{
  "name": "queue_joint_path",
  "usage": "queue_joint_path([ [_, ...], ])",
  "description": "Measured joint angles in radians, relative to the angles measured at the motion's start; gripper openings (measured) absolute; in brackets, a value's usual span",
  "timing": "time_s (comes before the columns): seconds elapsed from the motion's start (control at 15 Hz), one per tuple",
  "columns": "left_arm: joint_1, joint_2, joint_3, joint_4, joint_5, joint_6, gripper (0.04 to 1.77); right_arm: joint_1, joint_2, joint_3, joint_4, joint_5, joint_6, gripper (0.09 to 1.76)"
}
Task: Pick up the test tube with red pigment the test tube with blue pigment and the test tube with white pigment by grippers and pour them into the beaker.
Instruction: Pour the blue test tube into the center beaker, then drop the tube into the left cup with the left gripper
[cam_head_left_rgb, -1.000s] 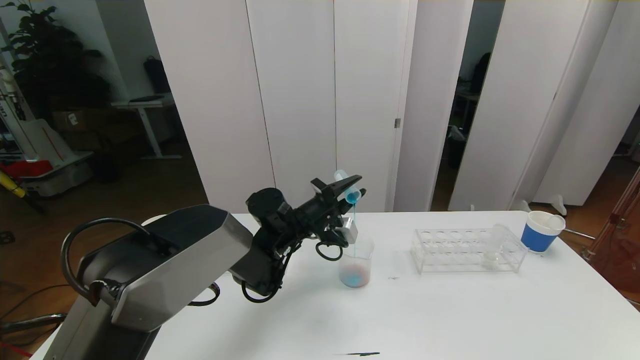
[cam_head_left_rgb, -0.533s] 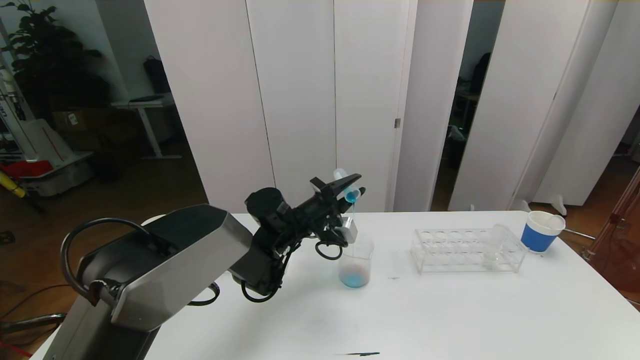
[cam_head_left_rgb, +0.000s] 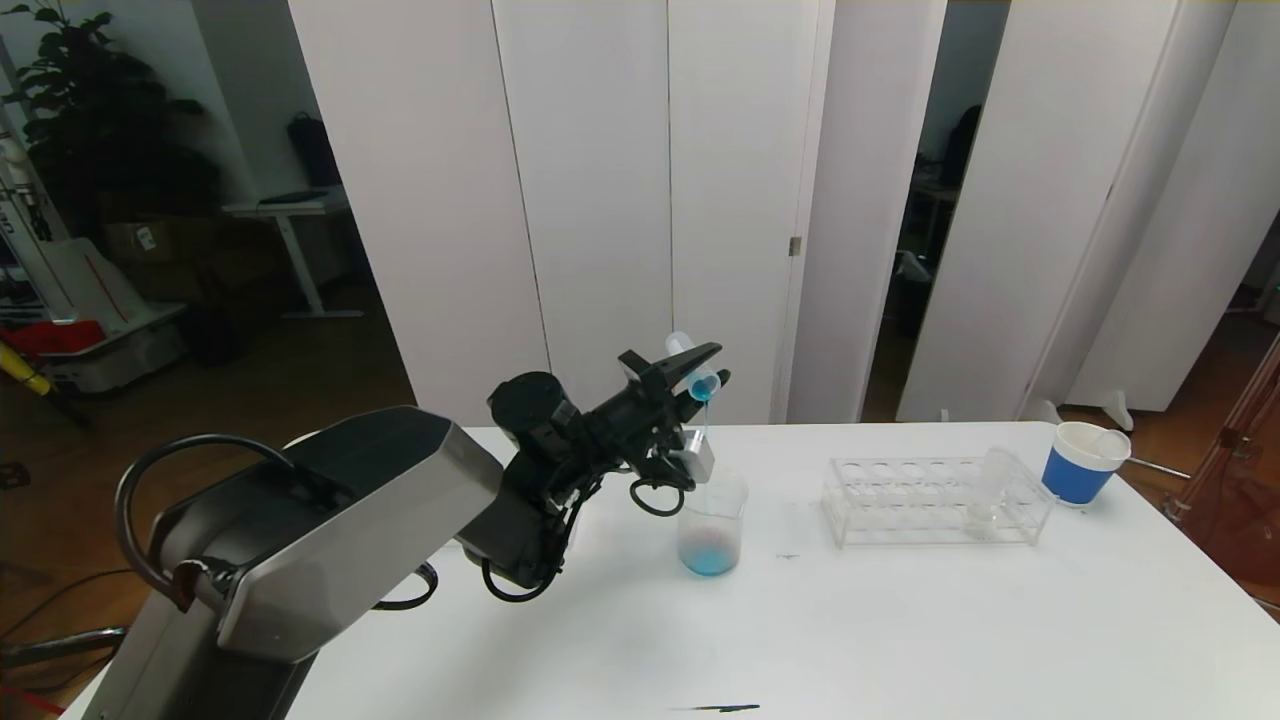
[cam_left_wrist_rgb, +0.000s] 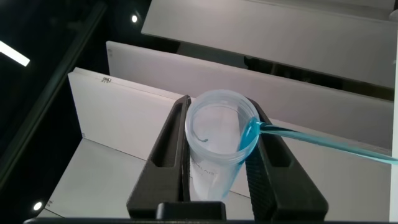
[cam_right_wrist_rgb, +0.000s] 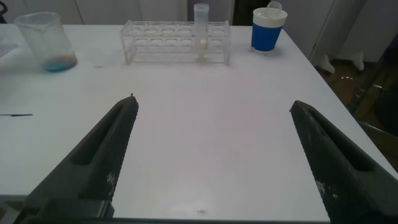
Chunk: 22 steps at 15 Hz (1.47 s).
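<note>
My left gripper is shut on the test tube with blue pigment, tipped mouth-down above the beaker. In the left wrist view the tube sits between the fingers of that gripper, and a thin blue stream runs off its rim. The beaker holds blue liquid with a pinkish tinge. The test tube with white pigment stands in the clear rack. The test tube with red pigment is in the blue paper cup. My right gripper hangs open over the table's near part, holding nothing.
A blue paper cup with a white rim stands at the table's far right, beyond the rack. The right wrist view shows the beaker, the rack, the white-pigment tube and the cup along the far side.
The left gripper has lifted slightly with the tube. The blue stream has thinned, and the liquid in the beaker looks bluer. The right arm has not moved.
</note>
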Motion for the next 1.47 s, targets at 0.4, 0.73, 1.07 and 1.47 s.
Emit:
queue_joint_path([
  [0.4, 0.001, 0.000, -0.005, 0.000, -0.002, 0.014, 0.58, 0.000, 0.000, 0.000, 0.000, 0.000, 0.000, 1.75],
  [0.73, 0.001, 0.000, -0.012, 0.000, -0.004, 0.039, 0.58, 0.000, 0.000, 0.000, 0.000, 0.000, 0.000, 1.75],
  [1.07, 0.003, 0.002, -0.013, 0.000, -0.004, 0.055, 0.58, 0.000, 0.000, 0.000, 0.000, 0.000, 0.000, 1.75],
  [1.47, 0.004, 0.001, -0.012, 0.000, -0.004, 0.054, 0.58, 0.000, 0.000, 0.000, 0.000, 0.000, 0.000, 1.75],
])
